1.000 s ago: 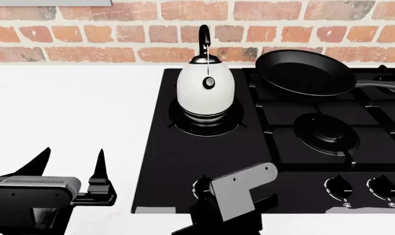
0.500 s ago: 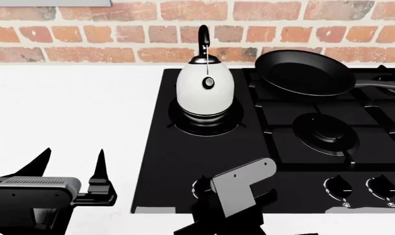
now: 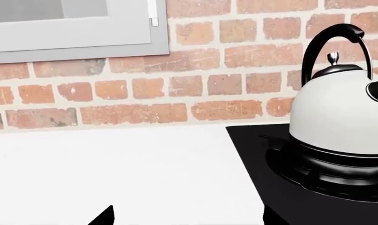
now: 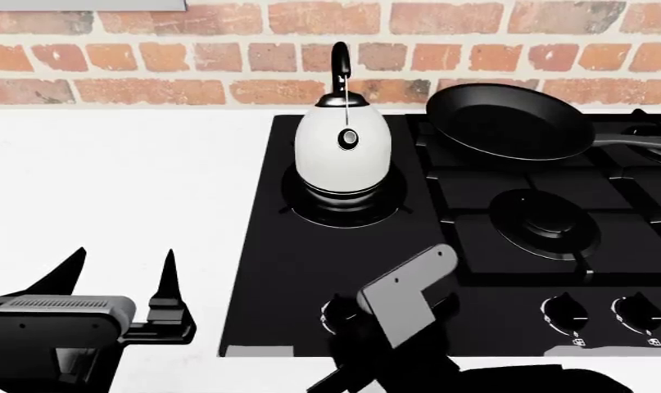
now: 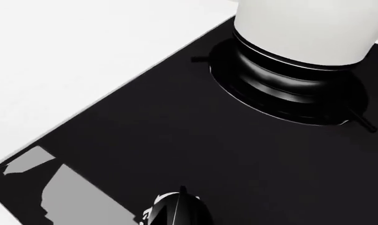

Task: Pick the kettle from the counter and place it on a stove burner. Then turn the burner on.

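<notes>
No brand or readable writing shows anywhere; the only markings are small white tick symbols beside the control knobs (image 4: pixel 565 309) along the cooktop's (image 4: pixel 341 262) front edge, too small to make out.

The left gripper (image 4: pixel 123 274) sits low over the white table (image 4: pixel 123 172), well to the left of the cooktop, its two black fingers (image 4: pixel 167 274) pointing up and away with a clear gap between them, so it is open and holds nothing. The right gripper (image 4: pixel 401 323) hangs over the front edge of the cooktop, its grey bracket tilted up to the right, just beside the leftmost knob (image 4: pixel 336 313); its fingertips are hidden, so I cannot tell whether it is open or closed.

The kettle (image 4: pixel 343 151) stands upright on the stove burner (image 4: pixel 345 203) at the cooktop's left rear, its long axis vertical, the black arched handle rising toward the brick wall (image 4: pixel 199 57) and the short round spout facing the robot. A black frying pan (image 4: pixel 510 123) rests on the grates to its right, its handle running off to the right
</notes>
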### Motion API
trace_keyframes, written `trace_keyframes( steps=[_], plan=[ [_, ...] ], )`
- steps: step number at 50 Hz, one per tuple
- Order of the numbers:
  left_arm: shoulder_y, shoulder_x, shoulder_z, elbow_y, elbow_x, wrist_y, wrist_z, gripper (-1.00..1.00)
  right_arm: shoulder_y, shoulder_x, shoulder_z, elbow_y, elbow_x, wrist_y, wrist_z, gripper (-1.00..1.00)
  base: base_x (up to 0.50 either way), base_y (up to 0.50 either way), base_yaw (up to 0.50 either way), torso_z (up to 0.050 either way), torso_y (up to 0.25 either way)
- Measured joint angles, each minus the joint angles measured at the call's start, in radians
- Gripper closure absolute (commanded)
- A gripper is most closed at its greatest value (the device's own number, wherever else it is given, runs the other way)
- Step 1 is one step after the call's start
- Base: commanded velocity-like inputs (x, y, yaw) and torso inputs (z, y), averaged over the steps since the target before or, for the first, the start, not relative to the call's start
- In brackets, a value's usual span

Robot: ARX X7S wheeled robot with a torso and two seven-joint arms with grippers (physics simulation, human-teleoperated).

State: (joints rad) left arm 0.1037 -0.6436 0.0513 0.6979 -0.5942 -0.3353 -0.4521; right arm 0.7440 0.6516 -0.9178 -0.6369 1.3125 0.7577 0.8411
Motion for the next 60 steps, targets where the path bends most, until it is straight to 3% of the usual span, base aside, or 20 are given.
trace_keyframes(
  steps=[33, 60],
  plan=[
    [-0.016, -0.002, 0.008, -0.002, -0.006, -0.009, -0.007, -1.0, 0.114, 0.102, -0.053, 0.125, -0.125, -0.037, -0.493, 1.0, 0.0, 0.0, 0.0, 0.0, 0.0],
    [-0.012, -0.004, 0.01, -0.006, -0.004, -0.001, -0.007, -1.0, 0.113, 0.141, -0.125, 0.166, -0.358, -0.173, -0.721, 1.0, 0.0, 0.0, 0.0, 0.0, 0.0]
  ],
)
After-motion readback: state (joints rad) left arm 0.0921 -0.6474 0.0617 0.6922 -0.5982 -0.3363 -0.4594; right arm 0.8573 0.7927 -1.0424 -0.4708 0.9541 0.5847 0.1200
